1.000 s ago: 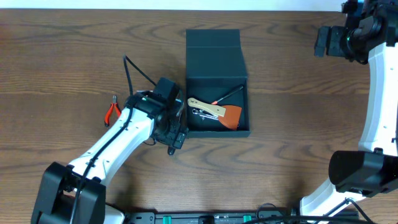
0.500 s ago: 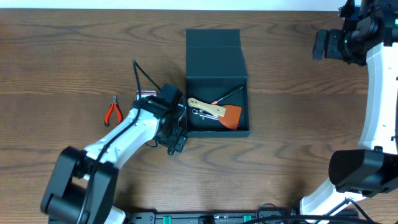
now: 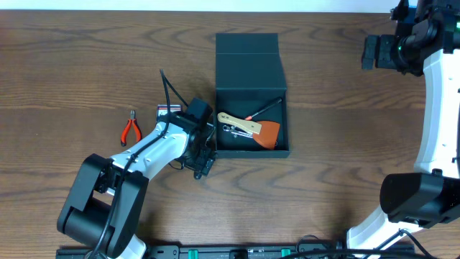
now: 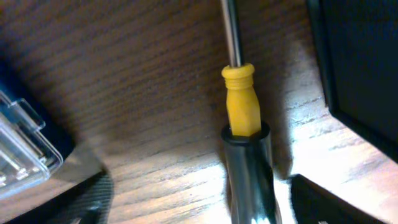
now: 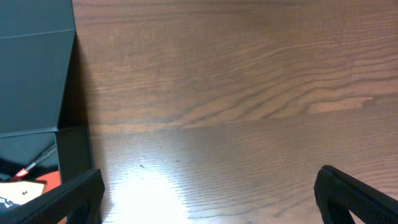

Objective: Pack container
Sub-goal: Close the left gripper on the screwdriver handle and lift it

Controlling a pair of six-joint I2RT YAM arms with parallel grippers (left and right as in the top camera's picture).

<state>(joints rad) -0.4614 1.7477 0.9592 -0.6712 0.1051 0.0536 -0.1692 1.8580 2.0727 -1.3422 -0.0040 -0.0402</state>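
The container (image 3: pixel 251 72) is a dark teal box with its flap lid open at the back. It holds a wood-handled orange scraper (image 3: pixel 259 131), a red-handled tool and small metal pieces. My left gripper (image 3: pixel 195 122) is low on the table against the box's left wall. In the left wrist view its fingers (image 4: pixel 199 205) are open on either side of a yellow-and-dark-handled screwdriver (image 4: pixel 241 112) lying on the wood, with the box wall (image 4: pixel 354 68) at the right. My right gripper (image 3: pixel 370 52) is raised at the far right, open and empty (image 5: pixel 211 199).
Red-handled pliers (image 3: pixel 130 128) lie left of the arm. A small blue-and-white bit case (image 3: pixel 169 110) sits just left of the left gripper and also shows in the left wrist view (image 4: pixel 18 155). The box's corner shows in the right wrist view (image 5: pixel 37 81).
My left arm has swung its elbow toward the box, uncovering the bit case. Its gripper stays beside the box's left wall. The right arm has barely moved.
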